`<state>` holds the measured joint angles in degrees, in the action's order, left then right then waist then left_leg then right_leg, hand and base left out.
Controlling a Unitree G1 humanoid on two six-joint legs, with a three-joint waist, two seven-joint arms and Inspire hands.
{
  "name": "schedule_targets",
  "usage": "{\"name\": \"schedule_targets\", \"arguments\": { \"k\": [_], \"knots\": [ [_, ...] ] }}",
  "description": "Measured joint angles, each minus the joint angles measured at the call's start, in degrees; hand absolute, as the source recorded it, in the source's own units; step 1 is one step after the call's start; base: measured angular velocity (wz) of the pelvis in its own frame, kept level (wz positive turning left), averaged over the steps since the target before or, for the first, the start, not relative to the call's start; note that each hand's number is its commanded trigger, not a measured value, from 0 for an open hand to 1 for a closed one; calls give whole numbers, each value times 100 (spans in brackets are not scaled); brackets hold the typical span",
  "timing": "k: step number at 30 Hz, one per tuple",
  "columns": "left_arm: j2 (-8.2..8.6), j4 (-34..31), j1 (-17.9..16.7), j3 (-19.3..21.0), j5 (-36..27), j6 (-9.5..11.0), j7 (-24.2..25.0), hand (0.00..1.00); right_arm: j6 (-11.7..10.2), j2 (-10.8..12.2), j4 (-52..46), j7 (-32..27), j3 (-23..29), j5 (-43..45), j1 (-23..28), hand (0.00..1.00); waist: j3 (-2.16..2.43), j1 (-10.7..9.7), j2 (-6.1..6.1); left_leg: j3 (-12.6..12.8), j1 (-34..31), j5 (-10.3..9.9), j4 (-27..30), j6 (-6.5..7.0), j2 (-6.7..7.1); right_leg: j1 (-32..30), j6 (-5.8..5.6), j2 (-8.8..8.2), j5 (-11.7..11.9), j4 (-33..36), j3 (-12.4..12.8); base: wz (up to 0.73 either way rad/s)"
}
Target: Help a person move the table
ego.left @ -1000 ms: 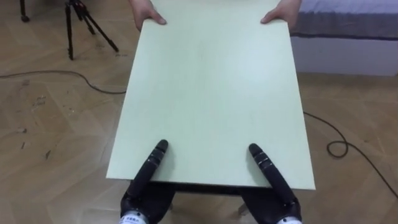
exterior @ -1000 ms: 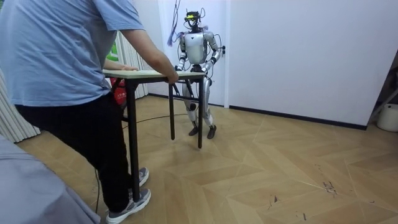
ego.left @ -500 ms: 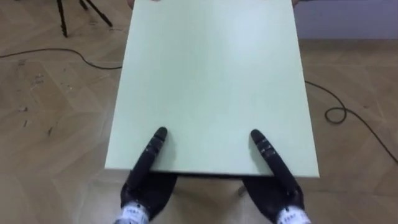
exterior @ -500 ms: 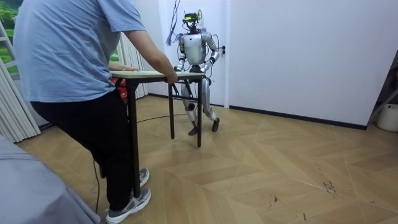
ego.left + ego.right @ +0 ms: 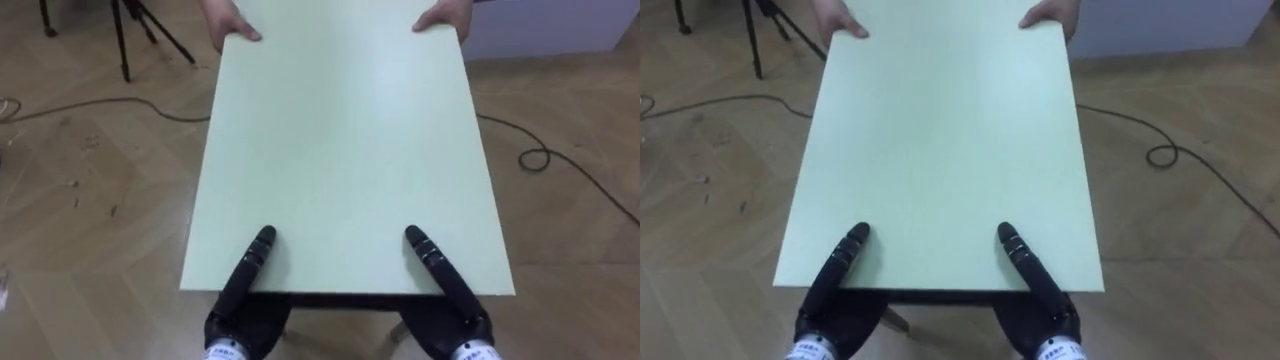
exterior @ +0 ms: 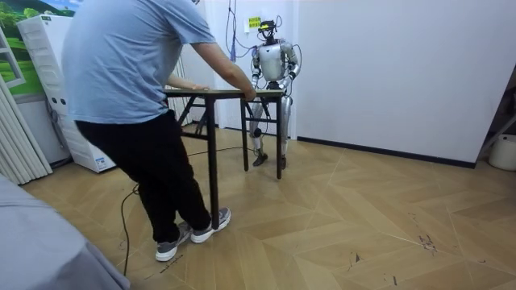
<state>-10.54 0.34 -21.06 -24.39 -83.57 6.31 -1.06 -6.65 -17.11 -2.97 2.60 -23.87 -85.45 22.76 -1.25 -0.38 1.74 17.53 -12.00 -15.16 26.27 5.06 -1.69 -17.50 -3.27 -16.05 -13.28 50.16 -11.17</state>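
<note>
The table (image 5: 340,150) has shifted toward the room view's right since a second ago, with the person (image 6: 137,97) mid-stride at its far end, their hands (image 5: 228,22) on the far corners. The robot's left hand (image 5: 242,285) and right hand (image 5: 447,285) reach over the surface's near edge, fingers hidden beneath it, so I cannot tell whether they are clamped.

We see bright, soft, even light all around. The pale tabletop (image 5: 340,150) glows a little. It is dark under its near edge. The white wall (image 6: 387,72) is bright, and the wood floor (image 6: 363,217) shines softly.
</note>
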Motion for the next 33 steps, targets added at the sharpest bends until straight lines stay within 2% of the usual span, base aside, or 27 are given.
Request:
{"name": "schedule_targets", "arguments": {
  "k": [1, 2, 4, 5, 6, 7, 8, 9, 10, 11, 13, 15, 17, 18, 19, 21, 22, 24, 25, 26, 27, 28, 29, 30, 31, 32, 33],
  "knots": [
    [0, -4, -3, 3, -7, -1, 0, 100, -16, -9, 0, 0, -19, -9, 0, 100, 7, 44, -20, 61, -20, 5, 23, -3, 2, 140, -14, -78, -49, 79, 18, -16],
    [-11, -18, 8, 9, 1, -3, 0, 100, -43, -24, 0, -1, -49, -51, -20, 100, -24, 122, -139, 54, -57, 21, 100, -27, 76, 214, -125, -75, -101, -124, 8, -26],
    [16, -26, -6, 5, 12, 4, 1, 100, -28, -67, -12, -2, -35, -52, -40, 100, 95, 258, 31, -413, -258, 128, -63, 14, 245, 153, -385, 254, 38, -483, 150, -44],
    [-20, -79, -61, 28, 2, 70, 25, 100, 53, -35, -16, -28, -39, -38, -97, 100, 117, 345, 36, -610, -276, 315, -307, 89, 223, 156, -465, 351, 162, -444, 306, 16],
    [-171, -140, -57, 28, 3, 69, 22, 100, 47, 95, -17, -31, -59, -23, -22, 100, 105, 88, -205, -530, -198, 427, -409, 129, 317, 403, -283, -6, 334, 290, 97, 58],
    [-216, -138, -41, 29, 21, 48, 21, 100, 27, 154, -18, -30, -59, -26, 38, 100, 112, 26, -366, -463, -146, 470, -435, 128, 400, 588, -225, -171, 486, 521, 57, 78],
    [-199, -136, -18, 51, 64, 44, 23, 100, -14, 193, -19, -3, -56, -12, 47, 100, 91, 92, -523, -358, -219, 496, -304, 111, 480, 828, -199, -283, 605, 525, 145, 0],
    [-135, -137, 25, 50, 62, 43, 38, 100, -32, 150, -25, 13, -17, 34, -42, 100, 47, 148, -461, -401, -413, 479, 12, 107, 430, 898, -306, -182, 410, 239, 107, -28],
    [-86, -137, 49, 51, 64, 43, 38, 100, -32, 116, -34, 15, 0, 42, -82, 100, 18, 149, -388, -499, -496, 479, 122, 106, 408, 914, -306, -104, 398, 140, 95, -30],
    [-29, -137, 58, 65, 107, 41, 35, 100, -23, 105, -46, 14, 26, 64, -98, 100, 12, 155, -308, -581, -558, 489, 112, 96, 404, 960, -343, 26, 362, -82, 165, -8],
    [-59, -176, 122, 120, 170, 22, 49, 100, -7, 154, -114, 14, 50, 60, -99, 100, 8, 135, -385, -538, -717, 535, 5, 125, 425, 992, -409, 11, 15, -383, 177, 6],
    [-81, -189, 347, 160, 174, 10, 55, 100, -13, 232, -137, 18, 134, 64, -254, 100, -20, 102, -497, -447, -1130, 596, 192, 216, 482, 1024, -423, 20, -598, -858, 344, 4],
    [-69, -188, 481, 208, 191, -4, 51, 100, 30, 249, -134, 7, 192, 60, -392, 100, -19, 137, -543, -344, -1409, 636, 309, 240, 433, 1066, -382, 55, -945, -1336, 347, -14],
    [-66, -186, 568, 250, 194, -29, 51, 100, 46, 269, -103, 6, 212, 37, -490, 100, -22, 155, -573, -316, -1589, 735, 333, 240, 412, 1085, -368, 77, -1119, -1654, 302, -10],
    [-58, -184, 610, 286, 205, -54, 49, 100, 45, 282, -85, 7, 219, 32, -535, 100, -22, 155, -573, -317, -1668, 789, 337, 234, 381, 1093, -357, 124, -1176, -1816, 304, -5],
    [-69, -169, 687, 432, 233, -104, 13, 100, 137, 409, 146, 11, 236, 49, -768, 100, -28, 203, -551, -343, -1846, 1042, 281, 125, 114, 1057, -346, 427, -1170, -2251, 321, -18],
    [-85, -151, 679, 437, 250, -105, -1, 100, 165, 459, 229, 20, 233, 57, -788, 100, -29, 226, -547, -356, -1819, 1119, 227, 91, 40, 1042, -285, 516, -1108, -2262, 331, -19],
    [-151, -31, 673, 451, 274, -144, -44, 100, 224, 588, 501, 116, 233, 15, -778, 100, -39, 421, -491, -355, -1660, 1401, -33, -66, -288, 1048, -39, 906, -889, -2413, 316, -23],
    [-164, -26, 672, 448, 270, -156, -48, 100, 233, 594, 507, 116, 233, 3, -764, 100, -48, 492, -456, -369, -1628, 1517, -162, -118, -341, 1045, 29, 1023, -797, -2488, 318, -28],
    [-193, -27, 659, 438, 259, -176, -50, 100, 234, 593, 491, 119, 231, -8, -713, 100, -32, 592, -386, -422, -1551, 1860, -569, -269, -468, 1007, 176, 1232, -591, -2662, 284, -14],
    [-210, -27, 656, 423, 276, -180, -51, 100, 224, 601, 481, 121, 229, -12, -671, 100, -29, 675, -378, -524, -1361, 2344, -1242, -664, -477, 950, 299, 1346, -413, -2835, 212, -7],
    [-202, -27, 658, 416, 284, -179, -51, 100, 215, 597, 464, 122, 230, -11, -661, 100, -30, 697, -378, -573, -1307, 2503, -1414, -893, -493, 913, 371, 1325, -367, -2897, 119, -7],
    [-159, -27, 632, 407, 283, -177, -57, 100, 212, 588, 454, 120, 230, 24, -667, 100, -42, 724, -344, -596, -1319, 2299, -1034, -738, -543, 828, 479, 1318, -264, -2898, -58, -31],
    [-125, -28, 554, 405, 257, -173, -57, 100, 212, 529, 455, 113, 191, 20, -660, 100, -40, 874, -309, -603, -1322, 1708, -245, -578, -611, 792, 563, 1317, -182, -2897, -211, -43],
    [-103, -28, 512, 410, 251, -165, -57, 100, 212, 492, 454, 108, 167, -5, -660, 100, -42, 908, -275, -603, -1325, 1422, 170, -564, -651, 789, 595, 1320, -146, -2898, -324, -42],
    [-76, -28, 463, 395, 230, -160, -56, 100, 204, 444, 454, 89, 154, 24, -660, 100, -53, 909, -199, -679, -1326, 966, 960, -584, -684, 788, 650, 1322, -91, -2889, -581, -14],
    [-33, -29, 448, 387, 226, -161, -54, 100, 190, 413, 447, 87, 153, 30, -662, 100, -45, 877, -114, -743, -1294, 607, 1668, -582, -751, 760, 705, 1323, -60, -2860, -826, 0]
  ]
}}
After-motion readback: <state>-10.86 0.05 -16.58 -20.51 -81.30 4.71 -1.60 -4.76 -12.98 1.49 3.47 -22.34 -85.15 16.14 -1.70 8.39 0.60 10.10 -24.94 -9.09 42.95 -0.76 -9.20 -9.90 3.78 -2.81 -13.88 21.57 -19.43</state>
